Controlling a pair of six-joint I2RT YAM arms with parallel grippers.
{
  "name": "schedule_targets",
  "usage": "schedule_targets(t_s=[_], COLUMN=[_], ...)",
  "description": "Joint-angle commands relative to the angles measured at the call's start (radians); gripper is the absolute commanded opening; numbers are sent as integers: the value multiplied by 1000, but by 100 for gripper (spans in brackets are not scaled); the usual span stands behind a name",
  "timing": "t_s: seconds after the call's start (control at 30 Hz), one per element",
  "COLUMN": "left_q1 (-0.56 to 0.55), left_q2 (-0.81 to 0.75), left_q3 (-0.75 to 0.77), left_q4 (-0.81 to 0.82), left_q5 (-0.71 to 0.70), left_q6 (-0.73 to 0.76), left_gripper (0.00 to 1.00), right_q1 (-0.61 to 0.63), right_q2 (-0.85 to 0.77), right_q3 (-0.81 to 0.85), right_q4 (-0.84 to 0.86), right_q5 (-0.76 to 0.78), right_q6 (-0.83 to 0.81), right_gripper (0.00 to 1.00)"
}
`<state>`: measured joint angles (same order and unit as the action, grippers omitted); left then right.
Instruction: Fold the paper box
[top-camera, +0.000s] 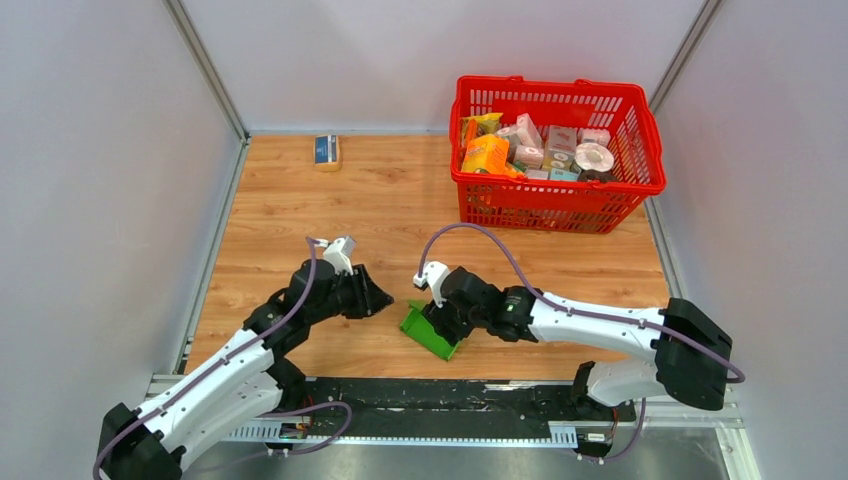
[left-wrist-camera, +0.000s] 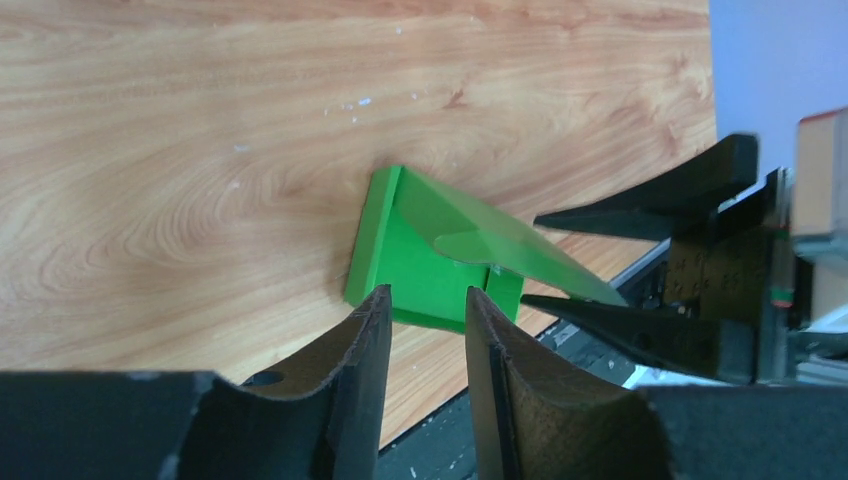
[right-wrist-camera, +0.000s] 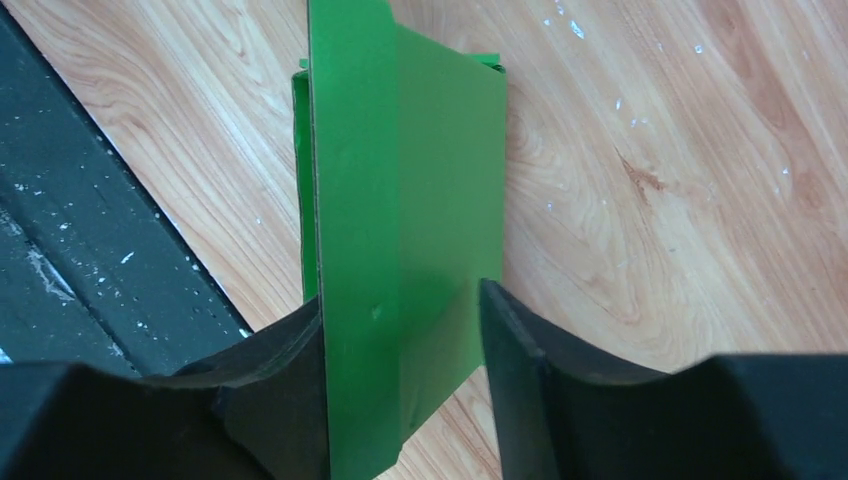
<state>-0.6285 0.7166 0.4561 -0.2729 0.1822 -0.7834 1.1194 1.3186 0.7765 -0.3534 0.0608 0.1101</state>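
Note:
The bright green paper box (top-camera: 428, 332) lies partly folded on the wooden table near its front edge, between my two grippers. In the left wrist view the box (left-wrist-camera: 415, 262) has one flap raised towards the right. My left gripper (top-camera: 387, 300) is open and empty, its tips (left-wrist-camera: 428, 292) just short of the box's near edge. My right gripper (top-camera: 440, 320) is open around the raised flap (right-wrist-camera: 400, 200). Its left finger (right-wrist-camera: 290, 350) rests against the flap and its right finger (right-wrist-camera: 510, 340) stands apart from it.
A red basket (top-camera: 540, 212) full of printed packages stands at the back right. A small blue-and-tan box (top-camera: 326, 151) lies at the back left. A black rail (top-camera: 450, 395) runs along the table's front edge just below the green box. Grey walls enclose the table.

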Motion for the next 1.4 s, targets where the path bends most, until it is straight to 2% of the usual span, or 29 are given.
schedule_targets(t_s=[0.0,0.17,0.27,0.4,0.57,0.77,0.97,1.1,1.37], left_q1=[-28,-28,-30,-28,-30,-31,-115,-122,-122], left_q2=[-75,-180,-184,-158,5,171,240,253,250], left_q3=[-77,-116,-82,-7,65,109,27,-98,-214], left_q4=[92,45,21,27,125,253,323,376,373], left_q5=[-41,-69,-61,-58,29,141,128,93,33], left_q6=[-40,-91,-99,-109,-111,-135,-171,-209,-191], left_gripper=[43,53,57,57,51,41,34,31,28], right_q1=[-9,0,2,2,2,2,3,8,10], right_q2=[-9,-44,-97,-108,-56,-10,44,82,50], right_q3=[15,59,60,61,67,24,-3,-5,-13], right_q4=[50,18,10,17,47,128,179,189,171], right_q5=[-94,-220,-230,-256,-268,-297,-302,-317,-314], right_q6=[29,111,152,209,240,275,298,301,342], right_gripper=[55,64,68,68,66,56,54,53,55])
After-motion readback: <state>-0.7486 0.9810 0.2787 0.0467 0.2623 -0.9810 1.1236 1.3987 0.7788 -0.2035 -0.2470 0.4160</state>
